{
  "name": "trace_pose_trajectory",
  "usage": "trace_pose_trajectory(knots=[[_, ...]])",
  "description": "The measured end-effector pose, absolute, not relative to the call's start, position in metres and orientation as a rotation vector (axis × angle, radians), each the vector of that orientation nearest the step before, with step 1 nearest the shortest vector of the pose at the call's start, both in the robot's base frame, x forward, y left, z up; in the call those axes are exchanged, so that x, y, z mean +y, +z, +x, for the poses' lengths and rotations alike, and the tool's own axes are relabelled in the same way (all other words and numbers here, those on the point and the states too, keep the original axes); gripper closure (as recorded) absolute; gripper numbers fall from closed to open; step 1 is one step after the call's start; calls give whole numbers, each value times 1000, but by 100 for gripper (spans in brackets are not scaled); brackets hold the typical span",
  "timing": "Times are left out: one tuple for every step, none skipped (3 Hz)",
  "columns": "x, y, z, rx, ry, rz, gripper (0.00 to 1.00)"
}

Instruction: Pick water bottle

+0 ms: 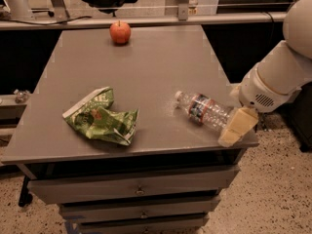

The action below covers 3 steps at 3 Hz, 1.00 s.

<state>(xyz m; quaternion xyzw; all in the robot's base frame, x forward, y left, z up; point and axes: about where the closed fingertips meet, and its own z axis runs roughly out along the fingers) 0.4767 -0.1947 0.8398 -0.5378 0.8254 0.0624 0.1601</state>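
Judging this the approach step, I see the hand (237,127) at the base end of the water bottle (204,110), which lies sideways by the bench's (146,72) front corner; the hand is open, and next it must straddle the bottle's body.

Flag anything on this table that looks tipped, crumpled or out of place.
The clear ribbed plastic water bottle lies on its side near the front right corner of the grey table, white cap pointing inward. The green snack bag is crumpled. The end effector sits at the bottle's base end, by the edge.
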Motion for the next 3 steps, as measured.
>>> trace_pose_trajectory(knots=[[-187, 835, 477, 2370, 210, -1516, 40], [-181, 835, 477, 2381, 230, -1497, 64], [-179, 838, 479, 2386, 248, -1475, 86]])
